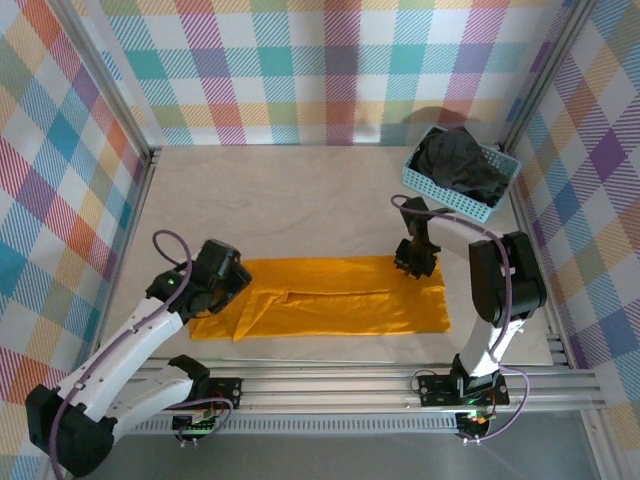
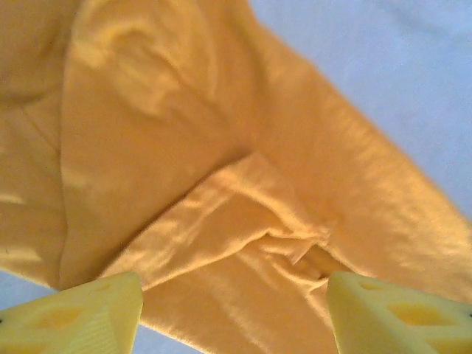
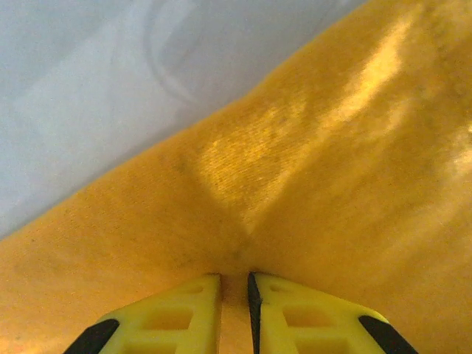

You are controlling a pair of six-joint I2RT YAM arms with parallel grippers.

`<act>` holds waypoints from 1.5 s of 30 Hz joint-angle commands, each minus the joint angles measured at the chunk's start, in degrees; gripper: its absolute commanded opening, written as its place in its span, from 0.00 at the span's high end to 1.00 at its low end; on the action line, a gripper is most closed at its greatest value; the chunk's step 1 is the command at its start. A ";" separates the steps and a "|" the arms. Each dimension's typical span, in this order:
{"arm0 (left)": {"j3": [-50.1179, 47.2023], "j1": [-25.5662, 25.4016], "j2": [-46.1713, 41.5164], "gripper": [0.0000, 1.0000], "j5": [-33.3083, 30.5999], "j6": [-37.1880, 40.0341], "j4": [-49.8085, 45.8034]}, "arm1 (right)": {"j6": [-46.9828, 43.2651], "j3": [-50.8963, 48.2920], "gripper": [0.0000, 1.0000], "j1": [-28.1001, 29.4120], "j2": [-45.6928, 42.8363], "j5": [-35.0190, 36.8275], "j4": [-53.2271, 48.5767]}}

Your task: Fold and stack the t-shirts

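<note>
Orange-yellow t-shirt [image 1: 340,300]: lies flat on the table [image 1: 300,200] in front of the two arms, folded into a long band that runs left to right. A straight fold line shows along its middle, and its left end is creased at an angle.
Left gripper [image 1: 228,296]: sits over the left end of the band. From its wrist camera the gripper [image 2: 234,299] has its yellow fingers [image 2: 88,310] set wide apart, one at each lower corner of the view. Rumpled cloth [image 2: 221,147] lies below and between them with a small ridge bunched up in the middle. Nothing is held.
Right gripper [image 1: 412,262]: is down on the far edge of the band, near its right end. In its wrist view the gripper [image 3: 234,295] has its fingers [image 3: 177,313] drawn almost together, with only a thin slot between them. A pinch of orange-yellow cloth [image 3: 332,184] fills that slot, and creases run out from the grip.
Charcoal t-shirt [image 1: 460,165]: heaped loosely in the basket, rising above its rim, well apart from the orange-yellow one.
Light blue lattice basket [image 1: 450,203]: stands at the table's far right corner, turned at an angle to the walls.
Walls: pastel plaid cloth on three sides.
</note>
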 commanded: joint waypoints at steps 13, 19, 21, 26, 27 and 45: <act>4.24 15.17 21.19 0.70 19.04 11.49 14.48 | -12.45 5.64 0.70 -4.42 -3.64 3.23 -4.94; 4.48 0.06 19.52 0.62 8.90 13.35 15.37 | -10.10 1.86 0.65 -0.70 -10.47 1.65 -3.99; 4.32 0.01 23.64 0.58 10.30 16.75 18.52 | -9.29 0.97 0.64 1.04 -12.03 -0.27 -3.65; 7.03 -0.79 31.78 0.57 13.07 22.52 22.50 | -9.02 0.07 0.59 6.87 -17.31 -3.59 -3.36; 7.53 -1.02 33.21 0.57 12.61 23.30 22.52 | -8.67 -0.71 0.59 7.54 -18.71 -5.03 -2.86; 3.45 -4.34 37.27 0.83 14.79 22.23 28.64 | -6.07 -1.73 0.58 10.80 -24.04 -6.75 -3.94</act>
